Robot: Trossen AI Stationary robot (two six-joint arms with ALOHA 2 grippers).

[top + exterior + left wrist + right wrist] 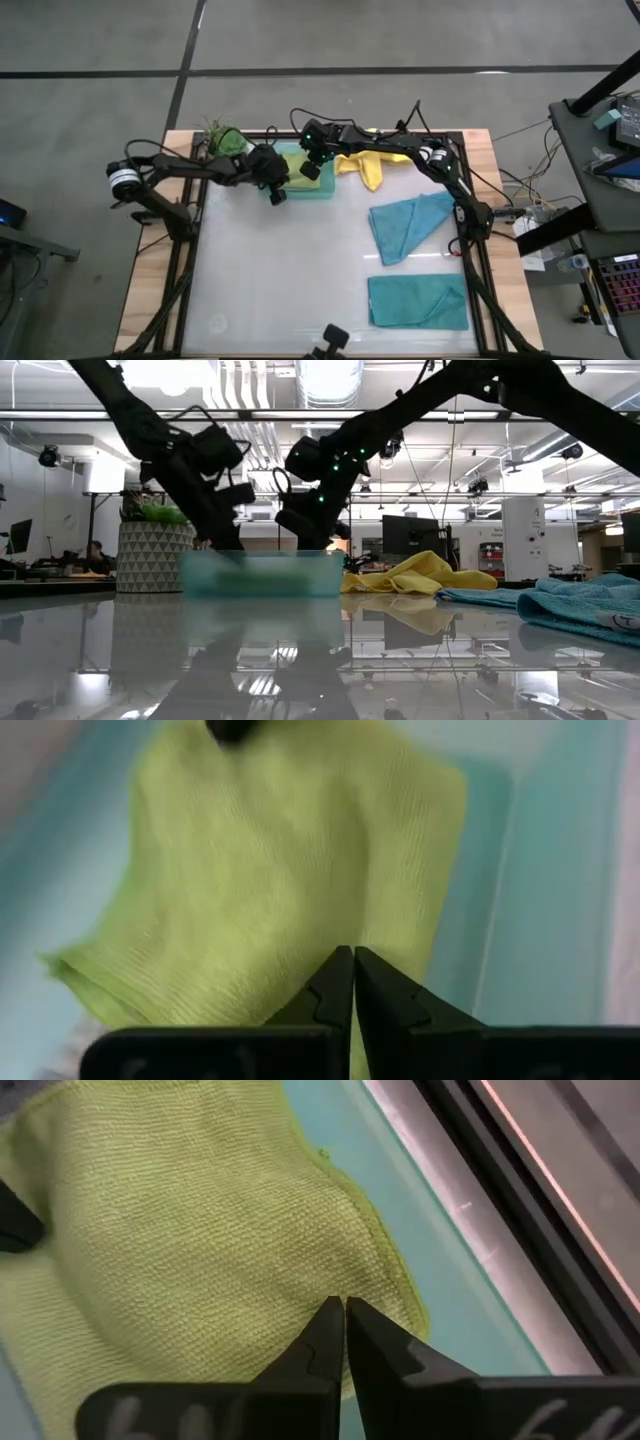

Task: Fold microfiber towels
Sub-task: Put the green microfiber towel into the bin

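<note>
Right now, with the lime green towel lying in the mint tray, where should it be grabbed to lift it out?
Probably from straight above, pinching a raised corner or edge of the lime green towel. It lies rumpled in the walled tray, so a sideways approach is blocked. The left end effector and right end effector are shut at opposite edges.

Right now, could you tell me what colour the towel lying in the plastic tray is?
Lime green; the towel shows best in the left wrist view.
</note>
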